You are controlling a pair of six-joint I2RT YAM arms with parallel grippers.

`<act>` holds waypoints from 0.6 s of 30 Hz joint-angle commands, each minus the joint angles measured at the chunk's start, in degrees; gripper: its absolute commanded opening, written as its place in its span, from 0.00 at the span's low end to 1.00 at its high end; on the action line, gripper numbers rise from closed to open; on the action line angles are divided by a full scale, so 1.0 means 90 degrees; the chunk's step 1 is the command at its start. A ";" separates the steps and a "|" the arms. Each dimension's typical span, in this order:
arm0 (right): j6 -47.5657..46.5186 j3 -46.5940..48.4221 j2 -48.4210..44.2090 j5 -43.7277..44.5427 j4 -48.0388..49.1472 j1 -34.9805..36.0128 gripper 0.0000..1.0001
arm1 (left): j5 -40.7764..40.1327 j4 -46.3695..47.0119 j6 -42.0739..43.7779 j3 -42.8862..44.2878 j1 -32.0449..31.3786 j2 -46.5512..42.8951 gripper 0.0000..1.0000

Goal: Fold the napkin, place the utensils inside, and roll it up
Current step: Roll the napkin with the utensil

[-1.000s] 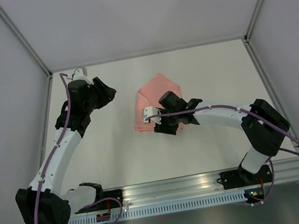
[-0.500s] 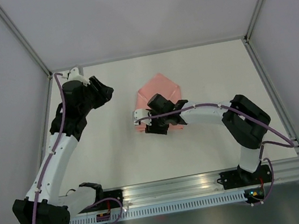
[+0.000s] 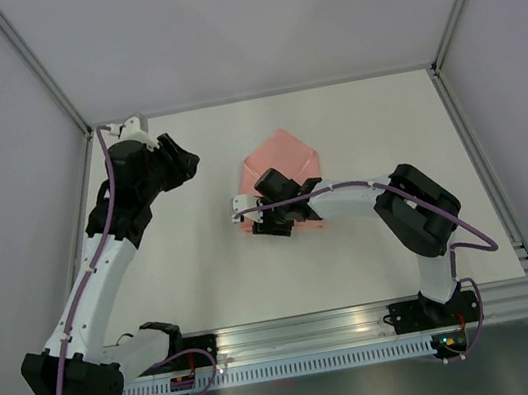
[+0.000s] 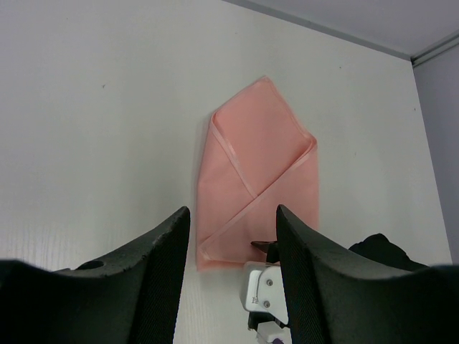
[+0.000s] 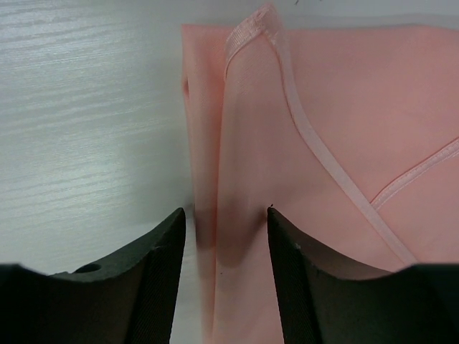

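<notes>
On the table [image 3: 205, 268], napkin [image 3: 283, 159] lies folded to a point; thin, soft, prob. floppy. Your R gripper [image 5: 226, 215] sits over its folded side edge, jaws spread, nothing held; pinch all layers there. L gripper [image 4: 233, 215] spread too, empty, well apart.

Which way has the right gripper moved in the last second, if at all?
Yes. In the top view the right gripper has shifted slightly left over the napkin, near its near left edge.
</notes>
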 commanded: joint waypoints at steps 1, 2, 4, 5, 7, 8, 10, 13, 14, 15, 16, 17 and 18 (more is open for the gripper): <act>-0.0141 0.0080 0.0143 0.0104 -0.0041 0.0010 0.55 | 0.0071 -0.0061 0.0326 0.0283 0.0019 -0.0054 0.57; -0.0132 0.0080 0.0163 0.0075 -0.0070 0.0020 0.54 | 0.0080 -0.0061 0.0346 0.0273 0.0028 -0.0034 0.57; -0.0190 0.0061 0.0182 0.0046 -0.0119 0.0020 0.50 | 0.0100 -0.0071 0.0346 0.0273 0.0019 -0.0015 0.57; -0.0209 0.0051 0.0192 0.0036 -0.0177 0.0020 0.49 | 0.0129 -0.0061 0.0346 0.0264 0.0028 0.0005 0.57; -0.0268 0.0012 0.0231 -0.0022 -0.0217 0.0010 0.44 | 0.0129 -0.0051 0.0327 0.0244 0.0019 0.0024 0.57; -0.0317 0.0012 0.0241 -0.0032 -0.0265 0.0010 0.42 | 0.0139 -0.0061 0.0317 0.0234 0.0019 0.0034 0.57; -0.0356 0.0031 0.0318 -0.0042 -0.0344 0.0010 0.36 | 0.0139 -0.0051 0.0317 0.0225 0.0019 0.0024 0.57; -0.0434 0.0090 0.0446 -0.0091 -0.0529 0.0010 0.29 | 0.0119 -0.0051 0.0297 0.0195 0.0019 0.0034 0.56; -0.0454 0.0099 0.0475 -0.0101 -0.0588 0.0010 0.27 | 0.0100 -0.0051 0.0268 0.0166 0.0019 0.0034 0.56; -0.0473 0.0129 0.0504 -0.0120 -0.0627 0.0000 0.25 | 0.0110 -0.0013 0.0258 0.0098 0.0019 0.0024 0.56; -0.0483 0.0129 0.0553 -0.0178 -0.0666 0.0000 0.21 | 0.0100 0.0055 0.0229 0.0049 0.0019 0.0005 0.56; -0.0483 0.0138 0.0583 -0.0218 -0.0753 0.0000 0.20 | 0.0081 0.0095 0.0190 -0.0009 0.0019 -0.0005 0.56; -0.0493 0.0216 0.0602 -0.0276 -0.0812 -0.0029 0.18 | 0.0061 0.0134 0.0170 -0.0126 0.0009 -0.0034 0.55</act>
